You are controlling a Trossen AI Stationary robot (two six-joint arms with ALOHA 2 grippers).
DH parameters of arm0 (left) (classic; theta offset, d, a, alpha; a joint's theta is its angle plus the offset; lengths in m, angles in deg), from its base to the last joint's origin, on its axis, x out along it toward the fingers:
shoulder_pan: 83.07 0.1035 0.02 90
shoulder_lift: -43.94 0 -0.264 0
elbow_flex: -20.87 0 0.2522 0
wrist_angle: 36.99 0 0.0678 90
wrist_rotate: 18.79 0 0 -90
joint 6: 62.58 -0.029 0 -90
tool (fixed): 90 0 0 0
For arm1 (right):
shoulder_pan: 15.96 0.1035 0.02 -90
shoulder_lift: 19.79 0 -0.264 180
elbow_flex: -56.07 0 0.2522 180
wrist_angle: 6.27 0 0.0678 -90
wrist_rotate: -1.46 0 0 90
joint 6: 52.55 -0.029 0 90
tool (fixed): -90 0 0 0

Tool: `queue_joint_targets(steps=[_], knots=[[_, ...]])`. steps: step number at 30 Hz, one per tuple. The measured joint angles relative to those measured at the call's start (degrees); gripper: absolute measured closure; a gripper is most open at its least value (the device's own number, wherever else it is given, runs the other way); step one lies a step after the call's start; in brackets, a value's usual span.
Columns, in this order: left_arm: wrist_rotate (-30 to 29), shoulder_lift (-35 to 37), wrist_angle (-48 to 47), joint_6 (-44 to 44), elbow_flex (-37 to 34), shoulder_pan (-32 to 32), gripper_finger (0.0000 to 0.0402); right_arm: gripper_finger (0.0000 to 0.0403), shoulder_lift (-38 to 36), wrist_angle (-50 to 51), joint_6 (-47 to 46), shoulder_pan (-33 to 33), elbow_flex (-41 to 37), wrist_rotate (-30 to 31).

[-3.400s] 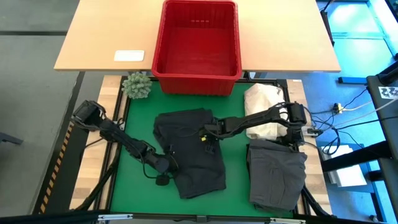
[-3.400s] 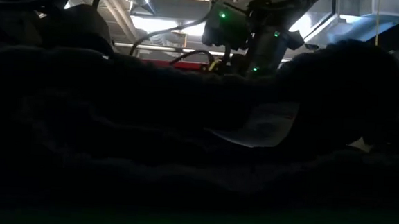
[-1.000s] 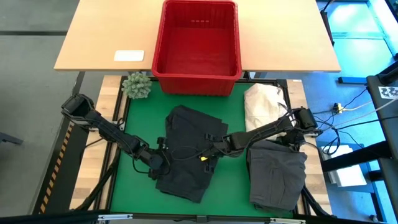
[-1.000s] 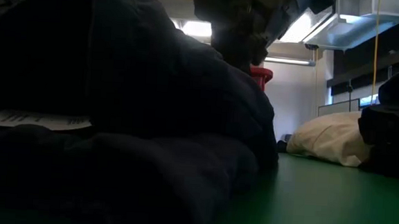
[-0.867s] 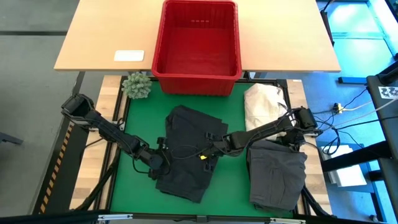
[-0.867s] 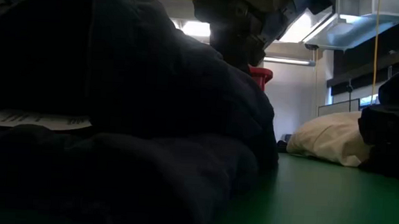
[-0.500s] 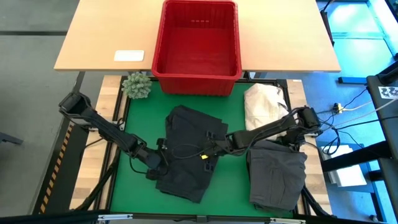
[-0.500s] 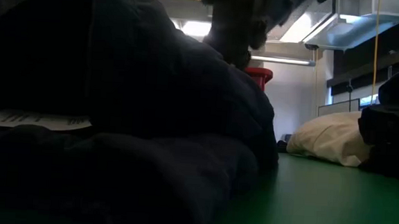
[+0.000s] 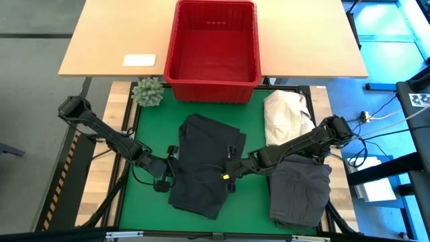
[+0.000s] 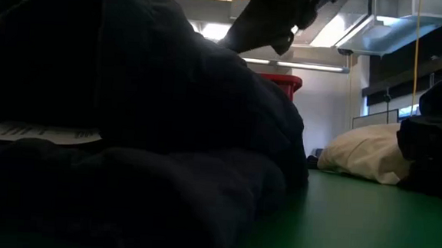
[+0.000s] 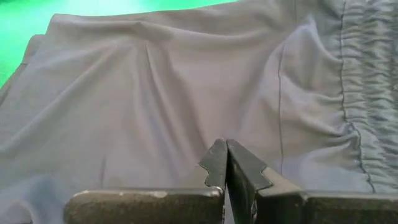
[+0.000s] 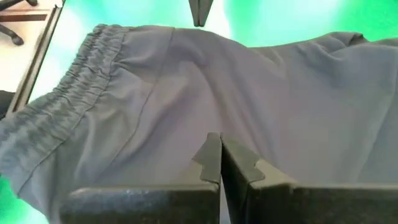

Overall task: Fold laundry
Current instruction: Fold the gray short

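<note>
- Folded dark garment (image 9: pixel 201 165) lies mid-desk on the green mat (image 9: pixel 248 202).
- Left gripper (image 9: pixel 168 180), pinched closed and empty, sits at its left edge.
- Right gripper (image 9: pixel 230 176), likewise closed and empty, sits at its right edge.

The left arm comes in from about 9 o'clock. It bends at the elbow and reaches low toward the middle of the table. The left gripper (image 9: pixel 163 181) sits at about 7 o'clock from the middle, and its two fingers (image 11: pixel 216 163) are pressed tight together with nothing between them.

The right arm comes in from about 3 o'clock and stretches long and low toward the middle. The right gripper (image 9: pixel 230 180) sits at about 5 o'clock from the middle. Its fingers (image 12: pixel 211 156) are pressed tight together too, holding nothing.
</note>
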Motion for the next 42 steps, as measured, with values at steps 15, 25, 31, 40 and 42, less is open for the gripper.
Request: queue_joint_targets(steps=[15, 25, 31, 40, 42], knots=[[-0.02, 0.15, -1.79, -0.09, 0.0, 0.02, 0.0401, 0.04, -1.44, 2.22, 1.15, 2.69, 0.04, 2.19], [-0.76, 0.75, -2.41, -2.86, -0.02, 0.07, 0.0401, 0.04, -4.15, 2.8, 4.69, 2.7, -0.04, 3.07], [-1.42, 3.92, -2.56, -3.34, -0.02, 0.46, 0.0401, 0.04, -8.28, 1.31, 5.37, 2.67, -4.09, 5.19], [-1.51, 10.76, -5.06, -6.08, -0.02, 0.46, 0.0401, 0.04, -13.79, -13.21, 0.78, 2.71, -16.91, 5.56], [-2.02, 11.77, -6.77, -5.76, -0.02, 0.44, 0.0401, 0.04, -14.05, -15.26, -0.05, 2.71, -18.51, 5.24]])
